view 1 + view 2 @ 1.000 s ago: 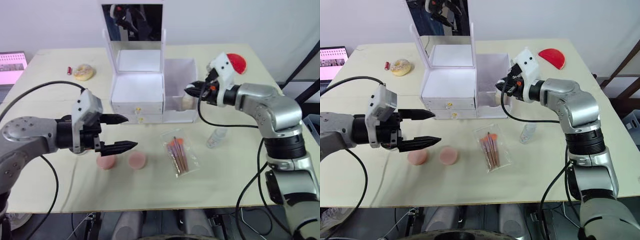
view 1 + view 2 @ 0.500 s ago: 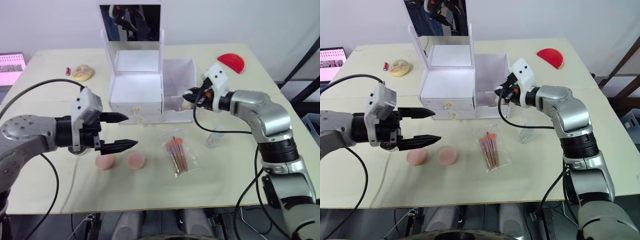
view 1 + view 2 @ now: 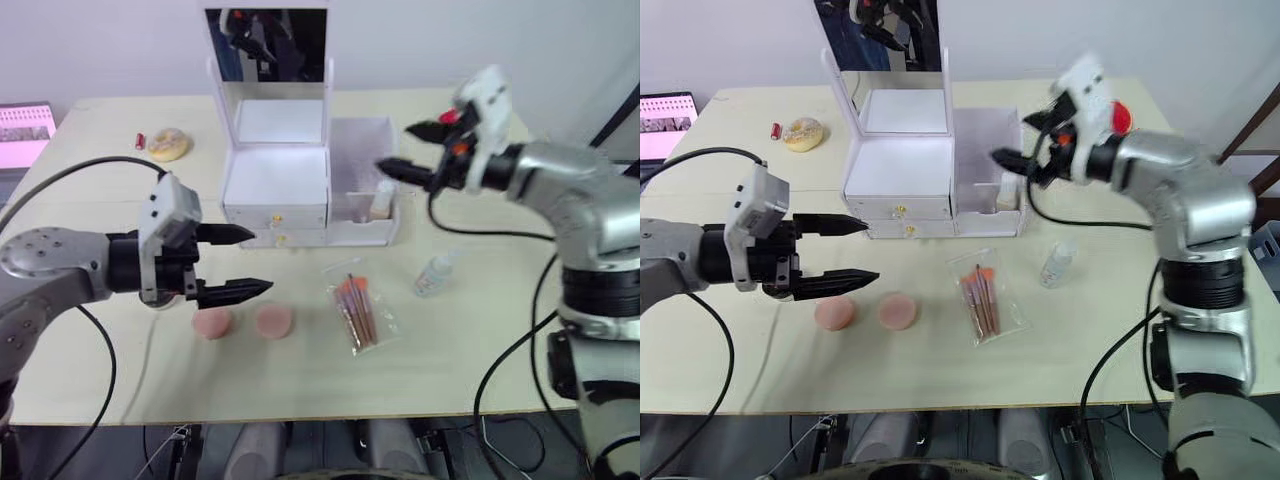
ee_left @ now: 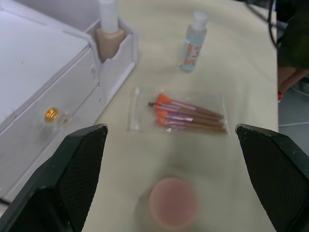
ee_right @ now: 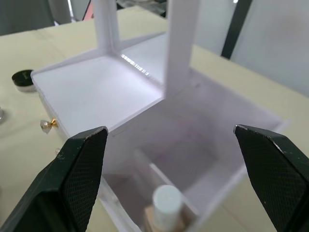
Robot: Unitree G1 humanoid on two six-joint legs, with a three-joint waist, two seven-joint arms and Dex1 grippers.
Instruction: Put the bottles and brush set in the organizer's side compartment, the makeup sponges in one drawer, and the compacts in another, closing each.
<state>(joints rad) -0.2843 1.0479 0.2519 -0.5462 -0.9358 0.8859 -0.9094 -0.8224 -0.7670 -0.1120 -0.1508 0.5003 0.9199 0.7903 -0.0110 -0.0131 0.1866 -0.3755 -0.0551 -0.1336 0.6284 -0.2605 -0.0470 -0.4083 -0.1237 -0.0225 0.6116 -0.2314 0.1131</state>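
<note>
The white organizer [image 3: 275,185] stands mid-table with its mirror lid up and both drawers shut. A beige bottle with a white cap [image 3: 380,203] stands upright in its side compartment [image 3: 358,150]. My right gripper [image 3: 398,148] hovers open and empty just above that compartment. A clear bottle [image 3: 435,275] stands on the table to the right. The bagged brush set [image 3: 360,312] lies in front of the organizer. Two pink makeup sponges [image 3: 212,322] [image 3: 272,321] sit left of it. My left gripper [image 3: 258,261] hangs open above the sponges. A red half-round item peeks out behind my right wrist.
A small black round case [image 5: 21,79] lies on the table left of the organizer. A donut-shaped item [image 3: 167,144] and a small red tube [image 3: 139,141] sit at the far left back. A laptop with a pink screen stands at the table's left edge.
My right gripper has opened, let go of the beige bottle in the side compartment and lifted up and to the right. The left arm has stayed put.
</note>
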